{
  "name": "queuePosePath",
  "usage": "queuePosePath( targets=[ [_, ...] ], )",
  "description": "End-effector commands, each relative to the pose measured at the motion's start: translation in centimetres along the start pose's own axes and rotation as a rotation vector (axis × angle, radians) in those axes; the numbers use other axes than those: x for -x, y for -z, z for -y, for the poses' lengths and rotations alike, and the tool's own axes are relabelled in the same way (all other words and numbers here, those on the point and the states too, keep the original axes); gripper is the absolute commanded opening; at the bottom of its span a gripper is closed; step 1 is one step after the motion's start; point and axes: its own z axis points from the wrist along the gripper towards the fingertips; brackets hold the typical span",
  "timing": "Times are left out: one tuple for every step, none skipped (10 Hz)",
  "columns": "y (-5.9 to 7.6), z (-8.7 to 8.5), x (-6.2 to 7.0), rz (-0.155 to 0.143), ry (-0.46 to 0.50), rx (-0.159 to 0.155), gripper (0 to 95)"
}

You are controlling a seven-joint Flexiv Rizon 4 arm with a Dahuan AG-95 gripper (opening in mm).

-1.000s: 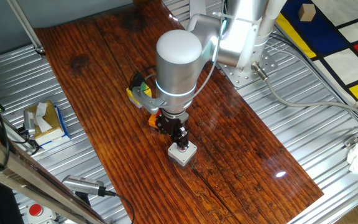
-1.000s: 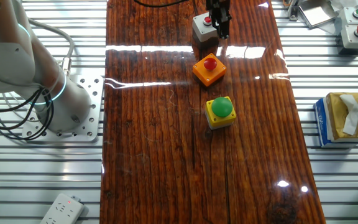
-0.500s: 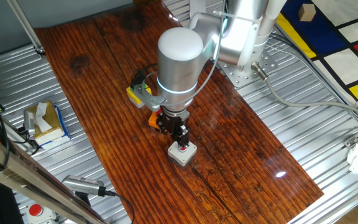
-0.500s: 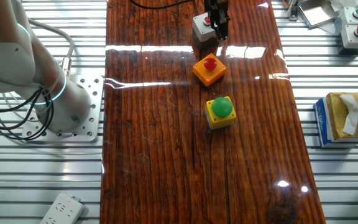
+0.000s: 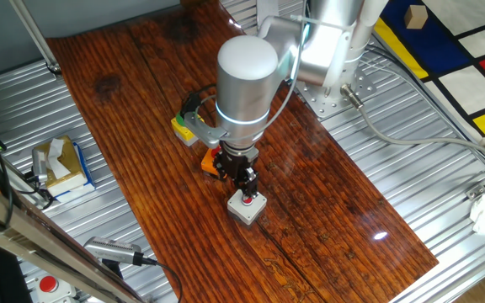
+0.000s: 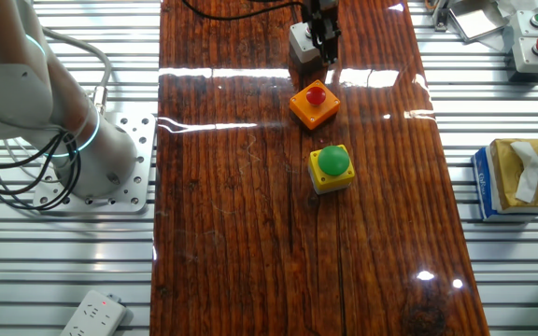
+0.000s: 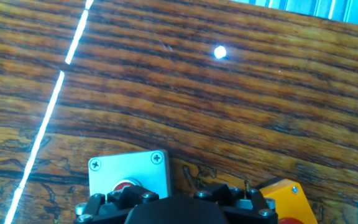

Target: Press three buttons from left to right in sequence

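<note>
Three button boxes stand in a row on the wooden board (image 6: 250, 233). The yellow box with a green button (image 6: 331, 168) and the orange box with a red button (image 6: 314, 105) stand free. The grey box (image 5: 247, 209) carries a red button (image 5: 247, 199). My gripper (image 5: 244, 183) points down right at that button, and touch cannot be told. In the other fixed view the gripper (image 6: 322, 35) hides the grey box's button. In the hand view the grey box (image 7: 129, 171) and a sliver of its red button (image 7: 124, 185) show at the bottom, with the orange box (image 7: 284, 199) to the right. The fingertips are hidden there.
A tissue box (image 6: 516, 177) sits on the slatted metal beside the board. A white box with a red button (image 6: 535, 42) stands at the far corner. The arm's base (image 6: 110, 177) is bolted beside the board, and a power strip (image 6: 92, 313) lies near the front.
The gripper has hardly moved over the grey box; in the other fixed view it now covers the grey box's red button. The boxes have not moved.
</note>
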Motion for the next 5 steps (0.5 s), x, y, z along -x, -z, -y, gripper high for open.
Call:
queuePosePath(
  targets=[
    [-0.04,-0.02,0.05,0.0,0.002,0.0,76.0],
    [-0.05,-0.02,0.06,0.0,0.002,0.001,76.0],
    [-0.05,-0.03,0.06,0.0,0.003,0.001,76.0],
    [-0.07,-0.06,0.09,0.002,0.004,0.002,76.0],
    [-0.08,-0.13,0.13,0.003,0.001,0.002,76.0]
  ],
)
